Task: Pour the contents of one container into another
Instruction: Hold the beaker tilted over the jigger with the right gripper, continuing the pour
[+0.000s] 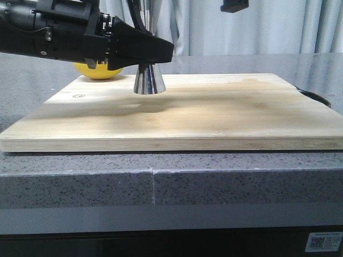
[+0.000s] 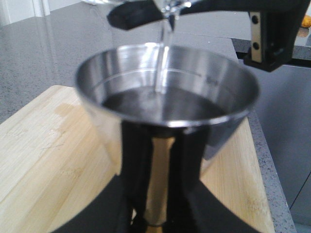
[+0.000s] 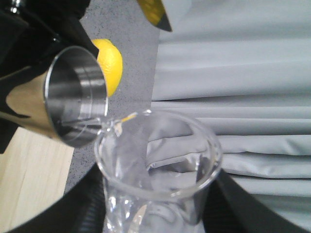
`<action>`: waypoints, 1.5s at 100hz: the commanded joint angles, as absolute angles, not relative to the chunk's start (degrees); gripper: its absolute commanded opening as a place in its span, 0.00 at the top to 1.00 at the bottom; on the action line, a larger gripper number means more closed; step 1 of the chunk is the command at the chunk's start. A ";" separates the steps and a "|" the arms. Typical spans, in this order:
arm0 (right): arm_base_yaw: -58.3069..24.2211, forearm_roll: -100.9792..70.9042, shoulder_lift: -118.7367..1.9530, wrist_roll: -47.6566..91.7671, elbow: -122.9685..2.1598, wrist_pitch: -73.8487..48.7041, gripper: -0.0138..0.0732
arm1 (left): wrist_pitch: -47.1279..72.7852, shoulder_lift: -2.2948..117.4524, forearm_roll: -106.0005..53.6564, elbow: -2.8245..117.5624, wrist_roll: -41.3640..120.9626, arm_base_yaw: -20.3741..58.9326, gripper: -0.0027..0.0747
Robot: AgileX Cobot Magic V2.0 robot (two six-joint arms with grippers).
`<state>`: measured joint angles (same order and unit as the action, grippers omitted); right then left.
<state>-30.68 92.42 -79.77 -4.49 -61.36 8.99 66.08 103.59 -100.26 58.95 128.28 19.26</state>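
Far left of the front view, your left gripper [image 1: 161, 52] comes in from the upper left and is clenched around the waist of the steel jigger [image 1: 148, 79], which is held upright just above the wooden board [image 1: 214, 118], over the upper-left part of the board. Tucked behind the gripper there's a yellow lemon [image 1: 99, 71] at the board's back edge, touching or just beside it, can't tell which.

Moving right, the board sits on the grey speckled surface [image 1: 230, 187], and most of the board's right half is bare wood.

From your left wrist camera, the jigger's open cup [image 2: 165, 97] fills the middle of the frame with liquid already pooled in it, and a thin clear stream [image 2: 163, 63] drops into it from the glass beaker [image 2: 167, 7] at the top edge.

Your right gripper [image 3: 155, 213] is grasping that beaker, dark fingers [image 3: 82, 208] either side of the glass. It's tipped with its lip right at the jigger's rim, lower centre of the right wrist frame. In the front view only a dark bit of that arm [image 1: 235, 5] shows at the top right.
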 commanded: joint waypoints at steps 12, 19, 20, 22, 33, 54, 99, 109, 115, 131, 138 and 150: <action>-30.54 92.62 -77.45 -4.57 -63.52 8.12 0.81 | 72.77 100.50 -104.06 60.51 127.64 19.85 0.99; -30.54 92.84 -77.45 -4.57 -63.52 8.12 0.81 | 72.77 100.50 -104.06 60.51 127.64 19.85 0.99; -30.54 92.84 -77.45 -4.57 -63.52 8.12 0.81 | 72.77 100.50 -104.06 60.51 127.64 19.85 0.99; -30.54 92.95 -77.45 -4.57 -63.52 8.12 0.81 | 72.77 100.50 -104.06 60.51 127.64 19.85 0.99; -30.54 93.07 -77.45 -4.57 -63.52 8.03 0.81 | 72.77 100.50 -104.06 60.51 127.64 19.85 0.99; -30.54 93.07 -77.45 -4.57 -63.52 8.03 0.81 | 72.77 100.50 -104.06 60.51 127.64 19.85 0.99; -30.54 93.07 -77.45 -4.57 -63.52 8.03 0.81 | 72.77 100.50 -104.06 60.51 127.64 19.85 0.99; -30.54 93.07 -77.45 -4.57 -63.52 8.13 0.81 | 72.77 100.50 -104.06 60.51 127.64 19.85 0.99; -30.54 93.07 -77.45 -4.57 -63.52 8.13 0.81 | 72.77 100.50 -104.06 60.51 127.64 19.85 0.99; -30.54 93.07 -77.45 -4.57 -63.52 8.13 0.81 | 72.77 100.50 -104.06 60.51 127.64 19.85 0.99; -30.54 93.89 -77.45 -4.57 -63.52 8.13 0.81 | 72.77 100.50 -104.06 60.51 127.64 19.85 0.99; -30.54 94.29 -77.45 -4.57 -63.52 8.13 0.81 | 72.77 100.50 -104.06 60.51 127.64 19.85 0.99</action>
<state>-30.68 94.22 -79.77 -4.61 -61.36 8.89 66.08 103.59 -100.26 58.95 128.28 19.26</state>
